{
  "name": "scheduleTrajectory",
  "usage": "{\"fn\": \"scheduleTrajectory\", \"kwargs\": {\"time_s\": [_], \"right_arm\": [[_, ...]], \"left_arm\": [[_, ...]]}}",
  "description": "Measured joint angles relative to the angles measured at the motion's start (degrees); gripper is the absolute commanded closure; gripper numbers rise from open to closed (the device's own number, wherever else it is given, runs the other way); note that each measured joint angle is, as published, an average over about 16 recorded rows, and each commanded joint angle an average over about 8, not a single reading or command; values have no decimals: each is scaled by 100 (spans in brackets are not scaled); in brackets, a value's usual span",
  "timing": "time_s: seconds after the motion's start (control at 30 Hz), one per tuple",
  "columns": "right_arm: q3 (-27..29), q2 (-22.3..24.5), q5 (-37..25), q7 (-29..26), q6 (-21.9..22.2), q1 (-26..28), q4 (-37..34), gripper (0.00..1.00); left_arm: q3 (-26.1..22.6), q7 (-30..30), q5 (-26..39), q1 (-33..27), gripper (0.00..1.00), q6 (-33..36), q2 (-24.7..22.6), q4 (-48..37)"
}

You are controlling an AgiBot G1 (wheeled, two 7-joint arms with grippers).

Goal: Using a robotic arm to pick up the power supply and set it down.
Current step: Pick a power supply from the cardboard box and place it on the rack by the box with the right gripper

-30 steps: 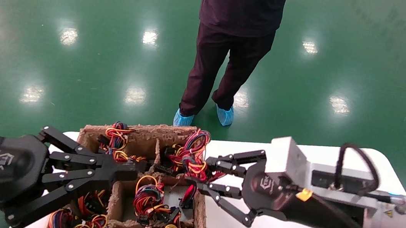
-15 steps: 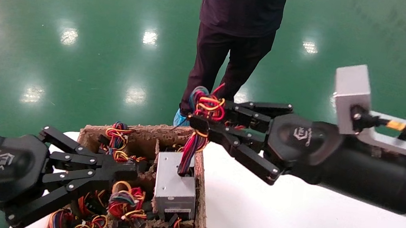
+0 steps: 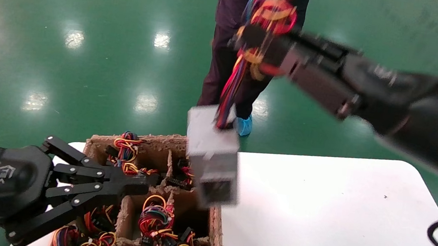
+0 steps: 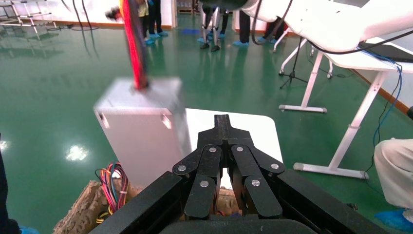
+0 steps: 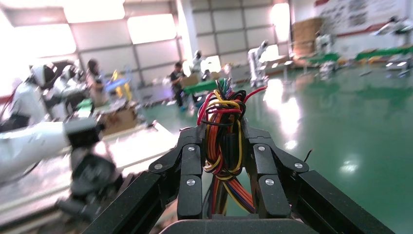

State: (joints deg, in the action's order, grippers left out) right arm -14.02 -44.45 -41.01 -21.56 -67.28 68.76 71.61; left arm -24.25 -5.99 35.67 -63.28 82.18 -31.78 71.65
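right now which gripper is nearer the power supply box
Right. The right gripper is clamped on the wire bundle, and the power supply hangs from it above the tray. The left gripper sits shut, low beside it.

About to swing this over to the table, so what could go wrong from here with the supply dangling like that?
1. The right claw grips only the wire bundle, not the power supply body; the wires could slip or strain.
2. The box hangs free, blurred, above the pulp tray; it may swing and hit the tray wall.
3. The left claw sits beside it, so a swing might strike it.
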Motion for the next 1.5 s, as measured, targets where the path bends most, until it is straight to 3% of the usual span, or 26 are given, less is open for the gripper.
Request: {"fn": "scheduleTrajectory", "kwargs": {"time_s": [0.47,1.03,1.5], "right_arm": [[435,507,-72,-113,1033,-159,-80,100],[923,1611,-428,-2,2104,-1390,-724,100],[817,1524,-817,-23,3097,-1894,-1296,100]], "left_arm": [[0,0,0,0,100,0,0,0],[0,0,0,0,100,0,0,0],[0,0,0,0,100,0,0,0]]}}
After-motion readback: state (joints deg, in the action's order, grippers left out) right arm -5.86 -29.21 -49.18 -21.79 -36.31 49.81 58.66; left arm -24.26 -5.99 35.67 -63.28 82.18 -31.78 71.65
